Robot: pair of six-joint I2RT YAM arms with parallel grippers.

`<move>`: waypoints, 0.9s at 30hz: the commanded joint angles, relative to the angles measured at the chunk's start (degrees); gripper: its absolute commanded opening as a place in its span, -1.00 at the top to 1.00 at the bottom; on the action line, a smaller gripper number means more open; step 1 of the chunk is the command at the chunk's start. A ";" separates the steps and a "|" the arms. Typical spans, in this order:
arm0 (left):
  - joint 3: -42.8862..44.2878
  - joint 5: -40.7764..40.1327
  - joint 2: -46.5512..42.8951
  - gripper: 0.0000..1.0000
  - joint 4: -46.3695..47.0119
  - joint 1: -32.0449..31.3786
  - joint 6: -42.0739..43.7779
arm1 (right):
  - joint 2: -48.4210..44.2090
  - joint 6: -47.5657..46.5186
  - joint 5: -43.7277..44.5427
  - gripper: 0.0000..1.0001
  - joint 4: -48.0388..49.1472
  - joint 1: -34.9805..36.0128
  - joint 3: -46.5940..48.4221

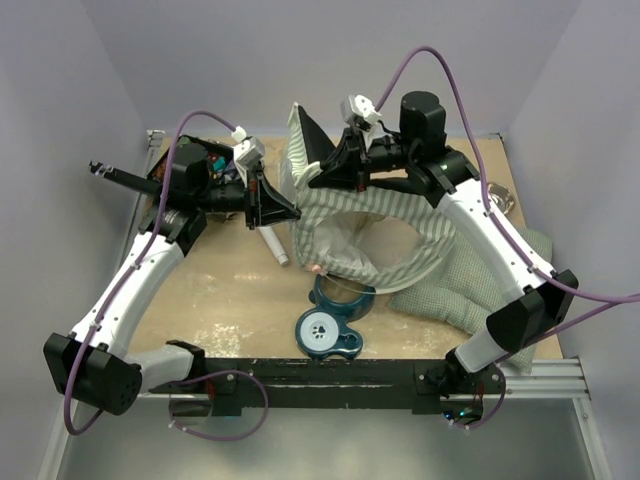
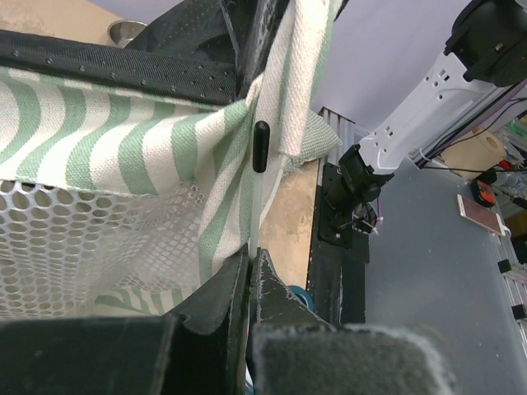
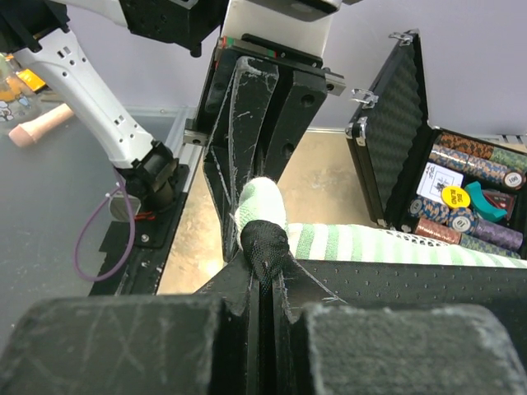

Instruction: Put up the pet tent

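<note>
- Left wrist view: the left gripper is pressed together on a thin white pole and the striped hem beside it, just under a black cap; the bite is narrow, so a sideways pull could let the pole slide out.
- Right wrist view: the right gripper is clamped on a black-capped corner of the pet tent; it holds only the tip, and a hard tug could strip that tip free.
- Top external view: the tent hangs slack between both grippers over the middle of the counter; its lower folds sag onto the teal bowl stand and the green checked cushion; spreading the fabric may drag either one along.
- The two grippers sit close together near the back; pulling apart unevenly could twist a pole rather than open the arch, and closing in could knock fingers together.
- A loose white rod lies under the left gripper; whether it belongs to the tent I cannot tell; sagging fabric could sweep it away.
- An open chip case stands behind the left arm and a steel bowl sits beside the right arm; a wide swing could strike either.
</note>
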 commanded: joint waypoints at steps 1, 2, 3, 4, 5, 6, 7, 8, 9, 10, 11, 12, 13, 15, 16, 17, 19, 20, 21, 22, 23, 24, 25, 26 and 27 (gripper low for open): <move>2.98 -1.51 1.10 1.00 -1.77 -0.46 0.35 | -3.14 -3.40 -1.91 1.00 -2.83 2.23 0.35; 3.15 -1.42 1.19 1.00 -1.77 -0.54 0.44 | -3.06 -4.19 -1.64 1.00 -3.62 2.40 0.09; 3.41 -1.33 1.27 1.00 -1.94 -0.54 0.79 | -3.14 -4.72 -1.55 1.00 -4.07 2.49 -0.26; 3.59 -1.42 1.19 1.00 -2.29 -0.54 1.23 | -3.14 -5.34 -1.38 1.00 -4.50 2.49 -0.53; 3.77 -1.50 1.27 1.00 -2.55 -0.54 1.67 | -3.06 -5.52 -1.29 1.00 -4.68 2.67 -0.97; 3.86 -1.50 1.27 1.00 -2.82 -0.63 1.93 | -3.14 -5.69 -1.20 1.00 -4.77 2.67 -1.32; 4.03 -1.42 1.27 1.00 -2.99 -0.63 2.02 | -3.14 -6.22 -1.03 1.00 -5.12 2.76 -1.49; 4.12 -1.42 1.27 1.00 -3.00 -0.63 1.94 | -3.06 -6.74 -0.76 1.00 -5.73 2.93 -1.41; 4.12 -1.50 1.36 1.00 -2.82 -0.63 1.85 | -3.14 -7.44 -0.59 1.00 -6.17 3.11 -1.50; 4.21 -1.59 1.36 1.00 -2.73 -0.63 1.59 | -3.14 -8.15 -0.50 1.00 -6.79 3.28 -1.32; 4.12 -1.77 1.36 1.00 -2.99 -0.63 1.50 | -3.06 -8.15 -0.58 1.00 -6.71 3.28 -1.15; 3.95 -1.77 1.28 1.00 -3.61 -0.63 1.84 | -2.88 -8.15 -0.67 1.00 -6.71 3.28 -0.62; 3.77 -1.77 1.36 1.00 -4.74 -0.55 2.89 | -2.70 -7.98 -0.76 1.00 -6.53 3.20 0.25; 2.98 -1.77 0.93 1.00 -7.55 -0.46 5.18 | -2.27 -6.15 -1.28 1.00 -5.22 2.93 1.75; 2.37 -1.59 0.66 1.00 -8.09 -0.37 5.97 | -2.26 -4.57 -1.90 1.00 -3.73 2.76 2.19; 1.58 -1.51 0.14 1.00 -8.44 -0.28 6.07 | -2.26 -2.64 -2.34 1.00 -2.41 2.50 2.46; 0.00 -1.42 -0.92 1.00 -8.62 -0.28 6.24 | -2.35 0.27 -3.13 1.00 0.58 2.06 2.46; -0.88 -1.33 -1.18 1.00 -8.80 -0.28 6.24 | -2.44 1.24 -3.39 1.00 1.28 1.97 2.28; -1.50 -1.33 -1.53 1.00 -8.97 -0.28 6.33 | -2.61 1.95 -3.66 1.00 2.16 1.88 2.11; -2.03 -1.33 -1.80 1.00 -9.06 -0.28 6.42 | -2.70 2.74 -3.84 1.00 2.87 1.79 1.85; -2.29 -1.33 -2.06 1.00 -9.15 -0.28 6.42 | -2.88 3.18 -3.92 1.00 3.31 1.70 1.50; -2.30 -1.42 -2.24 1.00 -9.32 -0.28 6.68 | -2.97 3.71 -3.92 1.00 3.92 1.61 1.14; -2.21 -1.42 -2.33 1.00 -9.41 -0.28 6.77 | -2.97 3.88 -4.01 1.00 4.28 1.53 0.79; -1.95 -1.50 -2.24 1.00 -9.50 -0.28 6.86 | -2.97 3.89 -4.01 1.00 4.37 1.53 0.70; -1.68 -1.50 -2.24 1.00 -9.59 -0.28 6.94 | -3.05 3.97 -4.01 1.00 4.45 1.53 0.44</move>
